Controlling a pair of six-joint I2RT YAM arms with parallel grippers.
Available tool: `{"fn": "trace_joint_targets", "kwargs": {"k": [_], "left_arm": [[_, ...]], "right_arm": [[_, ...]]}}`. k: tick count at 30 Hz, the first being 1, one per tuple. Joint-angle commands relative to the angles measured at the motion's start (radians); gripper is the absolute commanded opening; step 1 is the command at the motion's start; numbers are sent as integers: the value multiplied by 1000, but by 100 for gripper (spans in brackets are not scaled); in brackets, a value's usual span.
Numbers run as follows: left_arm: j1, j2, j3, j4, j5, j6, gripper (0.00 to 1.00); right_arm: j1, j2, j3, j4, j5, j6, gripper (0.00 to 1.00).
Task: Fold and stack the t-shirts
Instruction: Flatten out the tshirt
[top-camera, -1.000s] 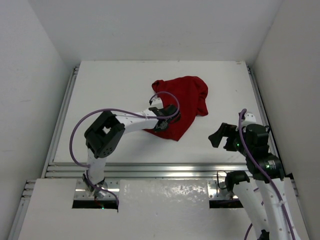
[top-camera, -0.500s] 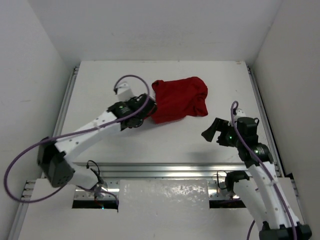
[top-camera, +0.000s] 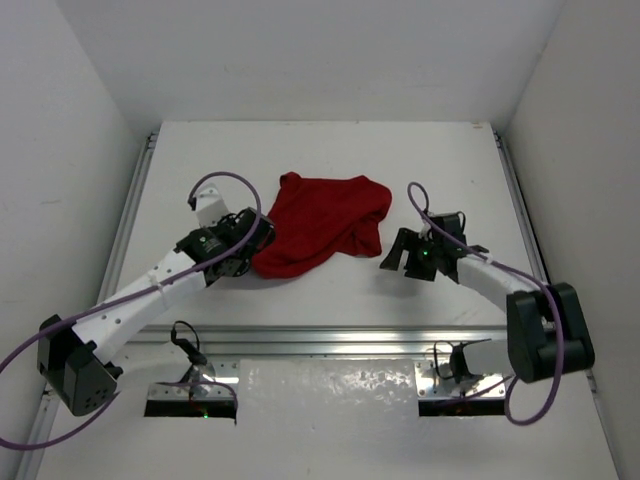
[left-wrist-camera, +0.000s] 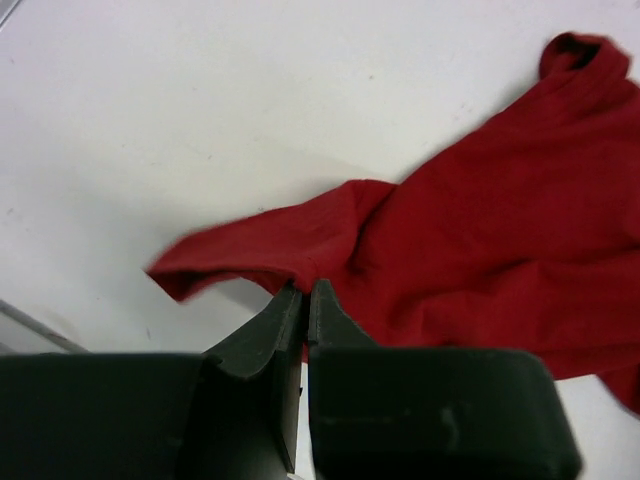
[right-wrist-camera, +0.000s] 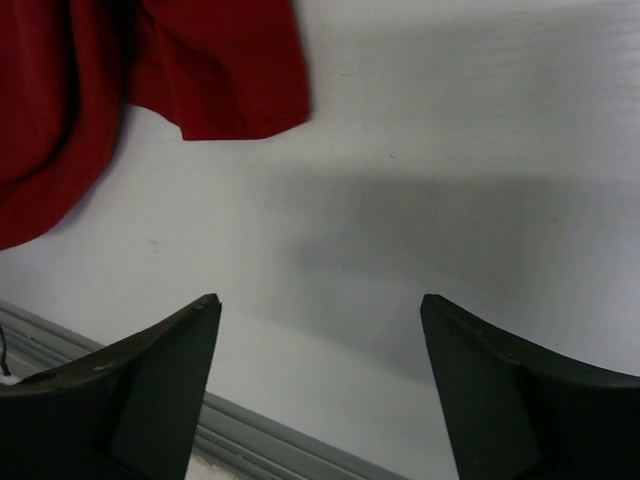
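Red t-shirt (top-camera: 320, 220) on table (top-camera: 450, 170) | left end effector (left-wrist-camera: 306, 288) pinches hem | right end effector (right-wrist-camera: 320, 300) agape, empty

Right wrist view: t-shirt (right-wrist-camera: 60, 100) cut off at top, left edges.

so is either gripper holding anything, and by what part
The left gripper pinches the t-shirt by a fold at its edge; the right gripper is open and holds nothing.

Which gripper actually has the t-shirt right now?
The left gripper: its jaws are shut on an edge of the t-shirt. The right gripper stands open over bare table beside the cloth, holding nothing.
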Motion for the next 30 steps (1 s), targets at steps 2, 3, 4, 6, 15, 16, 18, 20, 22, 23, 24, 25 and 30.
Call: {"fn": "trace_joint_targets", "kwargs": {"k": [2, 3, 4, 6, 15, 16, 18, 20, 22, 23, 24, 25, 30], "left_arm": [[9, 28, 7, 13, -22, -16, 0], [9, 34, 12, 11, -22, -15, 0], [9, 33, 15, 8, -27, -16, 0], [11, 27, 23, 3, -30, -13, 0], [15, 10, 29, 8, -48, 27, 0], [19, 12, 35, 11, -50, 27, 0], [25, 15, 47, 20, -53, 53, 0], [31, 18, 98, 4, -70, 68, 0], [34, 22, 208, -41, -116, 99, 0], [35, 34, 258, -65, -131, 109, 0], [34, 44, 317, -90, -158, 123, 0], [34, 50, 433, -122, -168, 137, 0], [34, 70, 700, -83, -177, 315, 0]], "right_arm": [[72, 165, 89, 140, -24, -41, 71], [84, 192, 103, 146, 10, -56, 67], [96, 219, 139, 144, 24, -61, 64], [112, 304, 181, 144, 33, -53, 61], [140, 523, 366, 158, 153, 4, 48], [140, 541, 379, 155, 156, -4, 35], [140, 555, 393, 154, 177, -31, 0], [146, 464, 356, 131, 235, -54, 0], [159, 257, 311, 79, 287, -77, 0], [162, 183, 316, 36, 321, -96, 0], [163, 110, 322, -1, 375, -108, 0], [164, -12, 360, -100, 407, -122, 0], [161, -130, 634, -436, 585, -260, 0]]}}
